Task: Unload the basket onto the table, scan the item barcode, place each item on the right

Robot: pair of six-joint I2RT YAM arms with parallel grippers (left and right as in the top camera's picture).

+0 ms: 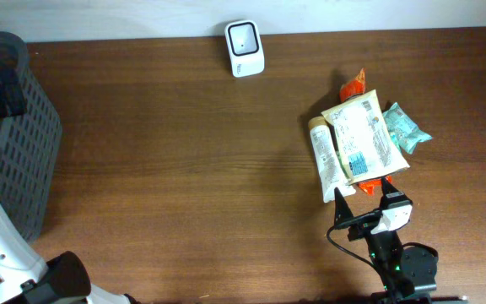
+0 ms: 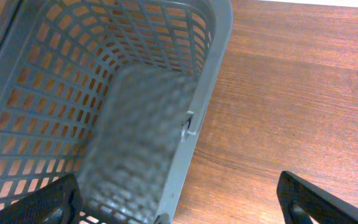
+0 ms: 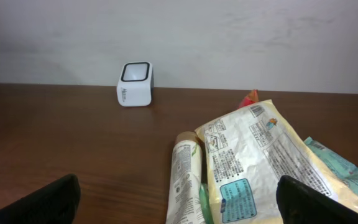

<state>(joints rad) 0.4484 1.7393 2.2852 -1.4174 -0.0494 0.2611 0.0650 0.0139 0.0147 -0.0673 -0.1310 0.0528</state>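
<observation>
Counter [image 1: 184, 169]: dark brown wood grain, carrying everything listed here.

Scanner [image 1: 245, 48]: a small white box with a dark window. It stands at the counter's 12 o'clock edge, well apart from the goods.

Cream pouch [image 1: 365, 135]: lies at about 3 o'clock on the counter, on top of the other goods. Its printed side faces up, with a blue panel toward its 6 o'clock end. A barcode may sit in that print, but it is too small to make out.

Tube [image 1: 325, 160]: pale and lying flat along the pouch's 9 o'clock side. It touches the pouch and is partly tucked under it, with its cap end toward 12 o'clock.

Orange packet [image 1: 353, 84]: under the pouch, showing at the 12 o'clock end and again at the 6 o'clock end.

Teal packet [image 1: 405, 127]: at the pouch's 3 o'clock side, partly beneath it.

Right gripper [image 1: 366, 200]: at 6 o'clock from the pouch, just beside the near end of the goods and pointing toward 12 o'clock. Its fingers are spread wide with nothing between them.

Left gripper [image 2: 179, 176]: fingers spread wide and holding nothing. It hangs above the basket's rim, looking down into it.

Basket [image 1: 24, 143]: grey slotted plastic at the counter's 9 o'clock edge, far from the goods.
</observation>
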